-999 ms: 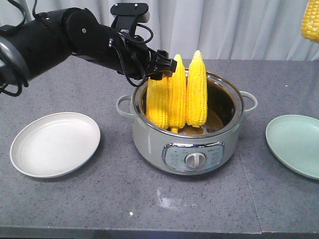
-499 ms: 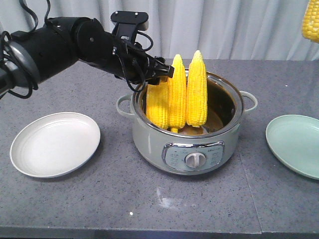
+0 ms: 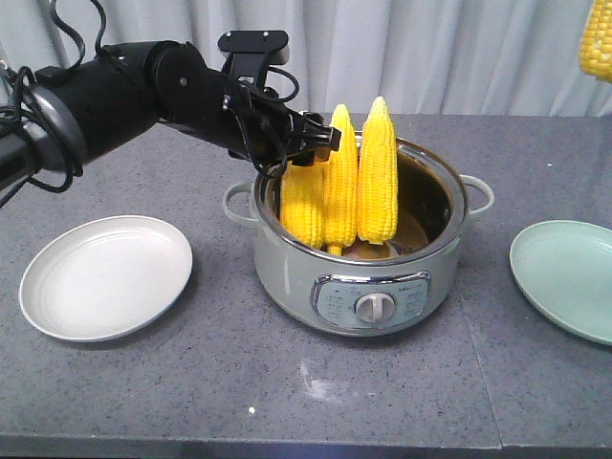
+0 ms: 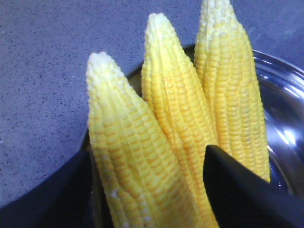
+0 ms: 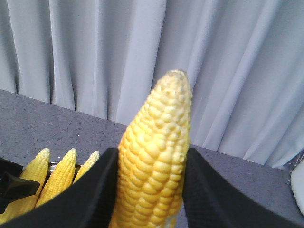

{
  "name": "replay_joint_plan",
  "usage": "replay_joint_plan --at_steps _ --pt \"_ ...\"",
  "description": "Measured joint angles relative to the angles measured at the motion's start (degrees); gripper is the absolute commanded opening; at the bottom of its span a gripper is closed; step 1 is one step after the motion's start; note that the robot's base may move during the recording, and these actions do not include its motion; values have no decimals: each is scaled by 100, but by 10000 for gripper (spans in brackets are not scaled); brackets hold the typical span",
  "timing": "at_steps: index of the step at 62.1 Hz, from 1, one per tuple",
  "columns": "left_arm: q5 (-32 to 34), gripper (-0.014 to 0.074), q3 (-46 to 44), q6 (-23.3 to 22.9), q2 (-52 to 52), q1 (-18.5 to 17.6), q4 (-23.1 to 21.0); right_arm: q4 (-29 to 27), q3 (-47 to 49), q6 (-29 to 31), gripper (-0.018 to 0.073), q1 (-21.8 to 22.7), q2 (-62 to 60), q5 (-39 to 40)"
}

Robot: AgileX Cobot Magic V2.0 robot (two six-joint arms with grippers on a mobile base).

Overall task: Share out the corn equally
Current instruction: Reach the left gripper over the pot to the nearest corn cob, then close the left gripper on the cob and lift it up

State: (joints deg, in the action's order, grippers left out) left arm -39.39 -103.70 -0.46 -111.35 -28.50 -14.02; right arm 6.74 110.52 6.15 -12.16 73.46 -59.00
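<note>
**Grey counter: three cobs potted, one aloft**

Front view: on the counter (image 3: pixel 143 402) the pot (image 3: pixel 287 277) holds three cobs (image 3: pixel 339 182) upright, between a white plate (image 3: pixel 105 277) and a green plate (image 3: pixel 564 277). My left claw (image 3: pixel 316 140) sits at the tip of the leftmost cob (image 3: pixel 301 206). A fourth cob (image 3: pixel 595 38) hangs top right.

Left wrist: my fingers (image 4: pixel 47 199) straddle that leftmost cob, spread wide, one of them clear of it.

Right wrist: my right claw (image 5: pixel 149 190) is clamped on the fourth cob, before a curtain (image 5: pixel 237 71).

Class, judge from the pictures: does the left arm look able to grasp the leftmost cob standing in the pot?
Probably yes: the left gripper is open, its fingers either side of the leftmost cob, with nothing between.
</note>
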Motion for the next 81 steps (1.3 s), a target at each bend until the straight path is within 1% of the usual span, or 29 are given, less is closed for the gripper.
replay_joint_plan --at_steps 18,24,27,33,48,49,66,81 --pt "27 481 -7 5 -123 0 -61 0 0 0 -5 0 0 0" --pt "50 460 -27 5 -171 0 -139 0 0 0 -5 0 0 0" --pt "50 435 -43 5 -177 0 -160 0 0 0 -5 0 0 -2" --pt "44 347 -55 5 -183 0 -181 0 0 0 -5 0 0 -2" --pt "-90 0 -55 0 -270 0 -282 0 0 0 -5 0 0 -2" --pt "-97 -8 -55 0 -270 0 -288 0 0 0 -5 0 0 -2" --pt "-155 -8 -18 0 -80 0 -287 0 0 0 -5 0 0 -2" --pt "54 -7 -16 0 846 0 -281 0 0 0 -5 0 0 -2"
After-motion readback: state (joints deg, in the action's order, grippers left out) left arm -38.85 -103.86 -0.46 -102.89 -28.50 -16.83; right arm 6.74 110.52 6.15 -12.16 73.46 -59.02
